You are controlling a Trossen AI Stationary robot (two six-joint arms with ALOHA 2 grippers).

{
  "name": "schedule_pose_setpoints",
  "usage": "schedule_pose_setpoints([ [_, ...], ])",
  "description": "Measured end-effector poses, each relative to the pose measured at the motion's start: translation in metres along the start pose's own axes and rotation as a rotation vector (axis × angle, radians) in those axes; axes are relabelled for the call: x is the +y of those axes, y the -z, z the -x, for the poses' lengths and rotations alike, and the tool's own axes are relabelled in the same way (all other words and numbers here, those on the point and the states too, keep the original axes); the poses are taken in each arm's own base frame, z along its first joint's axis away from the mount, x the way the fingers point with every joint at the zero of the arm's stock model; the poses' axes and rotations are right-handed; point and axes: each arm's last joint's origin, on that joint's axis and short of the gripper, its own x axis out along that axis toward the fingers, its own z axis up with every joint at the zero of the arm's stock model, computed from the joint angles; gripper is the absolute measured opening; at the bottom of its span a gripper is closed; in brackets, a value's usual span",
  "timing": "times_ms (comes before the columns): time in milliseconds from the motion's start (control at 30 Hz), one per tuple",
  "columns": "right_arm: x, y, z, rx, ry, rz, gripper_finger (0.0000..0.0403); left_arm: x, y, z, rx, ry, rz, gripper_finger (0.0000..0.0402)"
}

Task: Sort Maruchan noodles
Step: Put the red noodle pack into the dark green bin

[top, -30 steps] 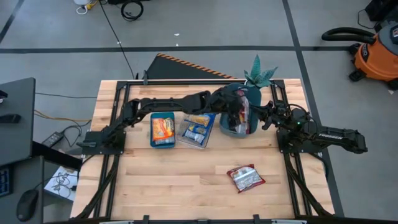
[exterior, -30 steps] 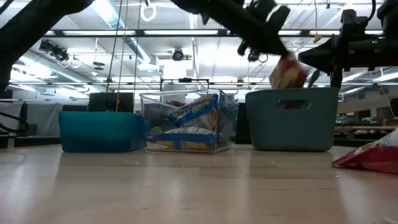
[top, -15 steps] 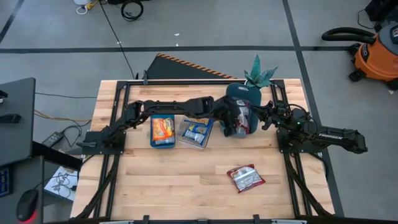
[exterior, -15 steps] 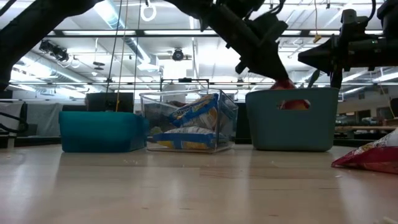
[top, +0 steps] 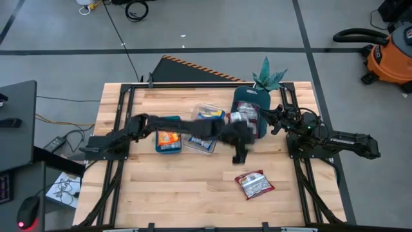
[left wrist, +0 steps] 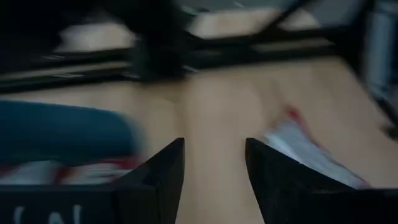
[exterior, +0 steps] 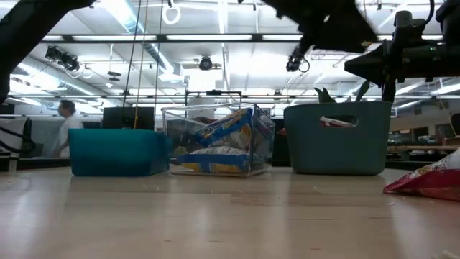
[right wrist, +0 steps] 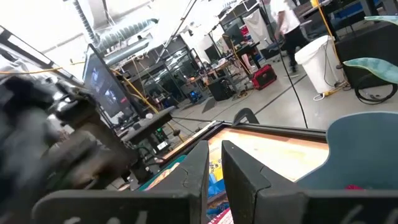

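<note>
Here, each teal bin (top: 168, 137) (top: 248, 115) and the clear container (top: 203, 132) holds packets; left gripper (top: 239, 156) spread, empty.

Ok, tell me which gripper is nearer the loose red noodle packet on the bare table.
Left. The left gripper hangs just beyond the red noodle packet, jaws open and empty. The right gripper waits farther off, beside the teal bin.

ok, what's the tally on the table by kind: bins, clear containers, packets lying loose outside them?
Teal bin: 2, shallow one and tall one
Clear container: 1
Loose packet on the bare wood: 1
Total: 4
Packets inside the containers overlap, so they are not counted.
</note>
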Motion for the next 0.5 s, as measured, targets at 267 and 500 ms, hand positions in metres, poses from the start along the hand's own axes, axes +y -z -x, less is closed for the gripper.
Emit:
schedule_pose_setpoints([
  [267,0.000,0.000,0.000,0.000,0.000,0.000,0.0050,-0.089,0.031,-0.028,0.118,0.134,-0.097,0.0176],
  [500,0.000,0.000,0.000,0.001,0.000,0.000,0.0050,-0.140,0.060,-0.043,0.180,-0.109,-0.257,0.0178],
])
